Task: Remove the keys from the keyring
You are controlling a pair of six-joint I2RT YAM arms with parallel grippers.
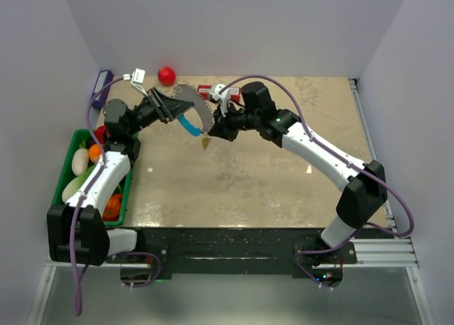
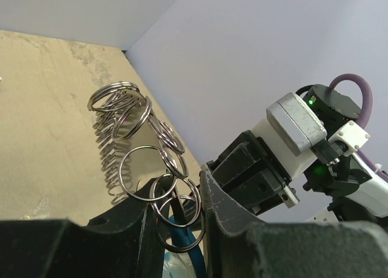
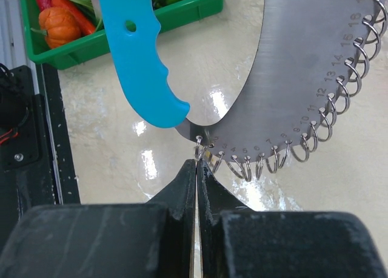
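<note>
The keyring (image 1: 186, 98) is a grey metal crescent with a row of silvery split rings and a light-blue curved handle (image 1: 189, 124), held up above the table. My left gripper (image 1: 167, 107) is shut on its handle end; in the left wrist view the rings (image 2: 130, 117) and blue handle (image 2: 183, 238) sit between its fingers (image 2: 176, 199). My right gripper (image 1: 213, 131) is shut, pinching the end ring beside the blue handle (image 3: 145, 65) in the right wrist view (image 3: 197, 162). A tiny brass key (image 1: 206, 142) hangs just below the right fingertips.
A green bin (image 1: 76, 135) of vegetables stands at the left edge and shows in the right wrist view (image 3: 121, 38). A red ball (image 1: 167, 75), a red box (image 1: 206, 92) and a purple box (image 1: 101, 84) lie at the back.
</note>
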